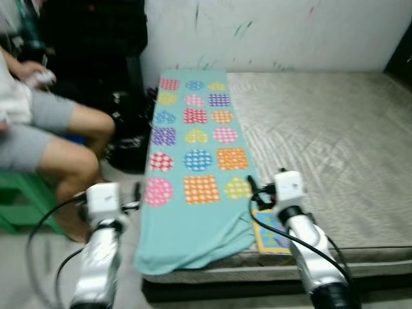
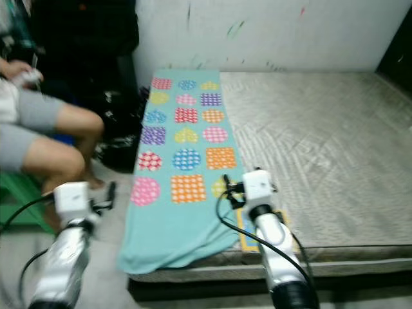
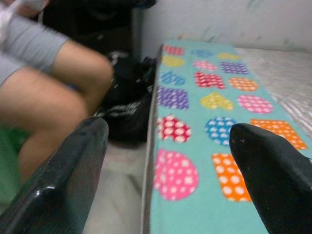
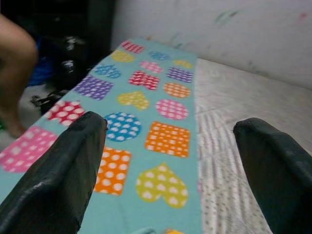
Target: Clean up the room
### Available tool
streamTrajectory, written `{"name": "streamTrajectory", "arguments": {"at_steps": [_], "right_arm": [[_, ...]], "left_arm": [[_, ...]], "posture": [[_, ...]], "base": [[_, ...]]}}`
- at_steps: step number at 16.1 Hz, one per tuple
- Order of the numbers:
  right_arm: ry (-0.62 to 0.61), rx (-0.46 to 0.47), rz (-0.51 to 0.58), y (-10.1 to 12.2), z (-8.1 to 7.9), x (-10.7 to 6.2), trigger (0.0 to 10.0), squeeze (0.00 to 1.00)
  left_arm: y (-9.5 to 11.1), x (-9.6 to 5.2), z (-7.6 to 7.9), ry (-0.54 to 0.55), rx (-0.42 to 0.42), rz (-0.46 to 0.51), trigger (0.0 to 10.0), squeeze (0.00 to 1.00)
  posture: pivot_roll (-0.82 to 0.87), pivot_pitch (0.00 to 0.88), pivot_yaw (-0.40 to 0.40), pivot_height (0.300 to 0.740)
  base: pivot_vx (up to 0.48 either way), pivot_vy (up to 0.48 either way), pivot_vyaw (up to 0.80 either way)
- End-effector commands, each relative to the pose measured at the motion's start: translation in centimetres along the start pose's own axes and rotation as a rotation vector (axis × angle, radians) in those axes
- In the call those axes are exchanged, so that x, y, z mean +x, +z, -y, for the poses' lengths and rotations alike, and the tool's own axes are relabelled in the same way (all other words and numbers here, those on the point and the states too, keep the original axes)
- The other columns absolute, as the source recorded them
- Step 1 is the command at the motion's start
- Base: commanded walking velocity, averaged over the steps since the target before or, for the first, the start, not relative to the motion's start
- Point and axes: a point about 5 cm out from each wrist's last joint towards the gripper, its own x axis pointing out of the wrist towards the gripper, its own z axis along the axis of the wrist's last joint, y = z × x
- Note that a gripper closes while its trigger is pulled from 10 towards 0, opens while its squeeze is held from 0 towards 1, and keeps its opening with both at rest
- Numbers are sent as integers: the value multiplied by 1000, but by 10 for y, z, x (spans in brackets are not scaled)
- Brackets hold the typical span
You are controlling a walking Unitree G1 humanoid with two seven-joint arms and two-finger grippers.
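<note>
A soft matt cloth blanket (image 1: 193, 161) is spread on a coarse woven mattress (image 1: 322, 141); the fingers (image 3: 63, 180) are glossy plastic.

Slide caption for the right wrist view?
Open right gripper poised over a teal patterned blanket on the mattress.

Looking forward and down from head height onto the mattress (image 1: 322, 135), with the teal patterned blanket (image 1: 193, 154) along its left edge and both arms rising from the bottom; same scene in both eye views, shifted slightly sideways. Left wrist view: set low and close beside the blanket (image 3: 214, 146), facing along it toward the wall (image 3: 219, 19), the seated person's legs (image 3: 53, 97) off to the blanket's side. Right wrist view: just above the blanket (image 4: 146, 112), facing the same wall (image 4: 204, 29).
</note>
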Motion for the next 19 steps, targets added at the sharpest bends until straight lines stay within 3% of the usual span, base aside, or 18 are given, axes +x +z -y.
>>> {"name": "streamTrajectory", "arguments": {"at_steps": [1,3,6,9,13,19], "right_arm": [[32,2,-4,2,-6,5,10000,0],[55,20,-1,7,-15,12,10000,0],[43,28,13,13,-10,15,10000,0],[12,36,-3,10,-1,11,10000,0],[-4,30,3,11,3,8,10000,0],[-13,31,-2,11,5,7,10000,0]], "left_arm": [[6,-2,-6,25,4,18,10000,0],[5,-9,-17,41,21,15,10000,0],[10,-11,-23,41,24,11,10000,0],[14,-5,-19,17,13,11,10000,0],[19,5,-10,-21,2,17,10000,0],[23,8,-11,-31,4,22,10000,0]], "posture": [[6,0,-76,740],[31,0,-79,740],[19,0,-75,740],[-11,0,-63,740],[-40,0,-46,740],[-36,0,-47,740]], "base": [[0,0,0],[0,0,0],[0,0,0],[0,0,-190],[0,314,-298],[0,373,0]]}}
